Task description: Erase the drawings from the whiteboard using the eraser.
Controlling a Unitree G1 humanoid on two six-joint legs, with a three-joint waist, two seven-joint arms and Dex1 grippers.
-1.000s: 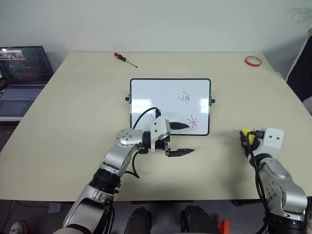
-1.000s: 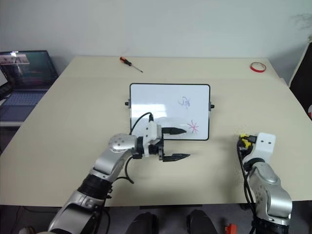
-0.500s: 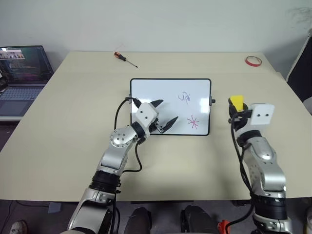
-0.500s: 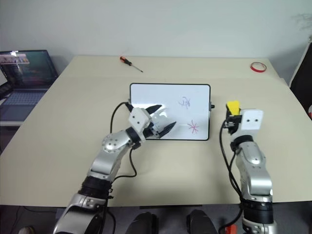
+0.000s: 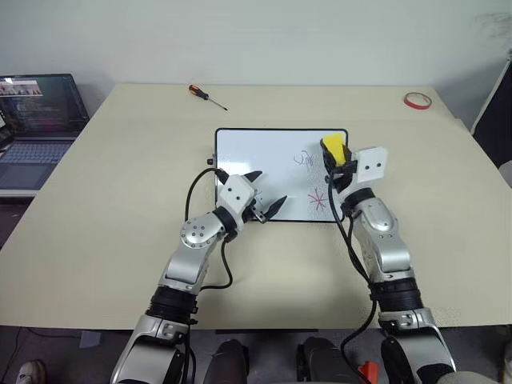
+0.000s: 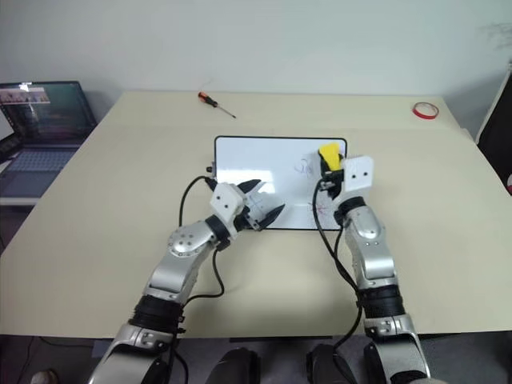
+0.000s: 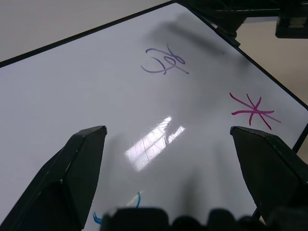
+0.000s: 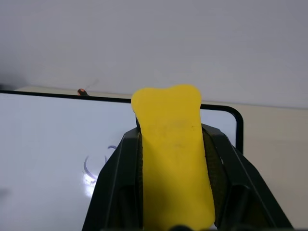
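While both robot arms reach forward over a beige table (image 5: 120,208), the left gripper (image 5: 264,194) sits nearest, at the near left part of the whiteboard (image 5: 256,148). Its two black fingers (image 7: 79,166) are spread wide apart with nothing between them, pointing across the white surface. Whether they touch the board cannot be told.

To its right, the right gripper (image 5: 334,160) is raised over the right half of the board. Its fingers are clamped on the eraser (image 5: 333,148), whose yellow face stands up above them.

On the board lie the drawings: a teal mark (image 7: 118,209) close to the left gripper, a pink-red star (image 7: 251,109) near the board's near right corner, beside the right arm, and a blue-purple squiggle (image 7: 164,61) farther back, just left of the eraser. All three marks are intact.

Beyond the board, a screwdriver (image 5: 206,97) with a red and black handle lies near the table's far edge. A red tape ring (image 5: 415,100) rests at the far right corner. Off the table to the far left stands an open laptop (image 5: 36,120) with its screen lit.
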